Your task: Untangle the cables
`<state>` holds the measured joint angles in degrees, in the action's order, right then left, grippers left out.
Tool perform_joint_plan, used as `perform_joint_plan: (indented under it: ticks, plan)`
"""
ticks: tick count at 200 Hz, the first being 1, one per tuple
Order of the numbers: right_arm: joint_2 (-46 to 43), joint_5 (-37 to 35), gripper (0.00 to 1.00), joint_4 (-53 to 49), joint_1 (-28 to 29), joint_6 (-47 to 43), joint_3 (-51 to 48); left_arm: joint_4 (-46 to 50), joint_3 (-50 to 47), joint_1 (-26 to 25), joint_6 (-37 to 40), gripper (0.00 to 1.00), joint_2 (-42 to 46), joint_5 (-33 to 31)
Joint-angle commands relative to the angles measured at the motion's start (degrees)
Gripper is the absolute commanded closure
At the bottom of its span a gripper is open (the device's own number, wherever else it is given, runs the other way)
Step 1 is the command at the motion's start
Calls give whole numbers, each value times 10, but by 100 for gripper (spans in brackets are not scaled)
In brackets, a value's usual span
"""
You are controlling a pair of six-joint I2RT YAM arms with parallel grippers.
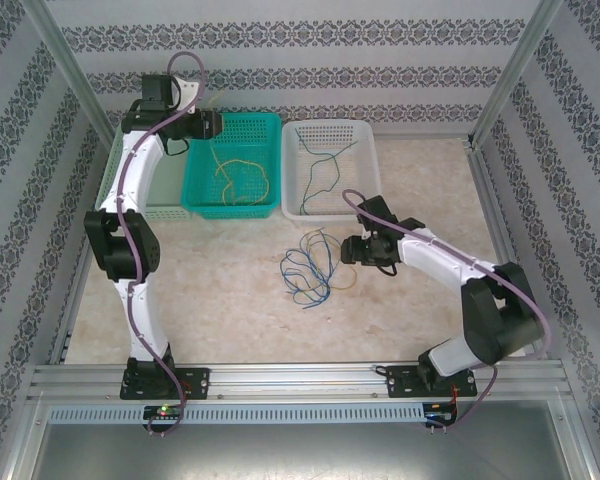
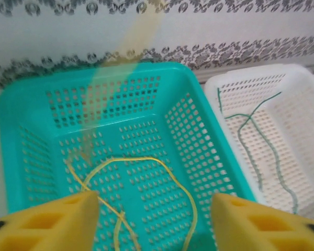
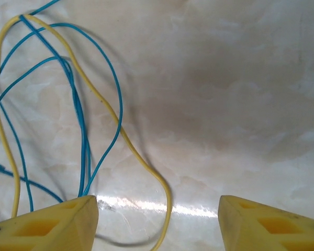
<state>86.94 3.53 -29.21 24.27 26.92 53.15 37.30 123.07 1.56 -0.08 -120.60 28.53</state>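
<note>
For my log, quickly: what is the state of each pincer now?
Left pincer: open, holding nothing.
Right pincer: open, holding nothing.

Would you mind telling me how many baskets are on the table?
3: a teal basket at the back, a white basket to its right, and a pale basket to its left, largely hidden by the left arm.

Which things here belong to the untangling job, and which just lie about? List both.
Job: blue-and-yellow tangle on the table; yellow cable in the teal basket; green cable in the white basket.
Lying about: pale basket left of the teal one.
</note>
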Motion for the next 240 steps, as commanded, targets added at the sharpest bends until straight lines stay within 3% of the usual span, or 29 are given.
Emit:
perform_joint_plan:
  ticks: [1, 6, 17, 20, 68, 135, 162, 192, 212, 240]
  plan:
    - [29, 0, 40, -21, 11, 17, 21, -3, -40, -12, -5, 33, 43, 25]
    - [34, -6, 40, -22, 14, 11, 23, -12, -49, -13, -8, 28, 52, 26]
    - [43, -30, 42, -33, 21, -3, 28, -28, -69, -16, -15, 3, 74, 27]
    - [45, -35, 42, -37, 23, -6, 28, -31, -74, -16, -16, 0, 79, 28]
    - [71, -28, 45, -80, 24, 1, 25, -55, -128, -34, -28, 0, 165, 15]
    - [99, -2, 46, -126, 43, 35, 22, -134, -297, -63, -64, 0, 287, 7]
    - [125, 5, 67, -128, 46, 43, 23, -164, -359, -69, -82, 0, 326, 7]
    - [141, -40, 92, -157, 52, 45, 34, -181, -412, -70, -100, 0, 366, 5]
    - [124, -51, 100, -158, 47, 50, 35, -192, -442, -72, -106, 0, 389, 4]
    - [64, -91, 100, -175, 41, 47, 46, -184, -457, -77, -103, 0, 400, 3]
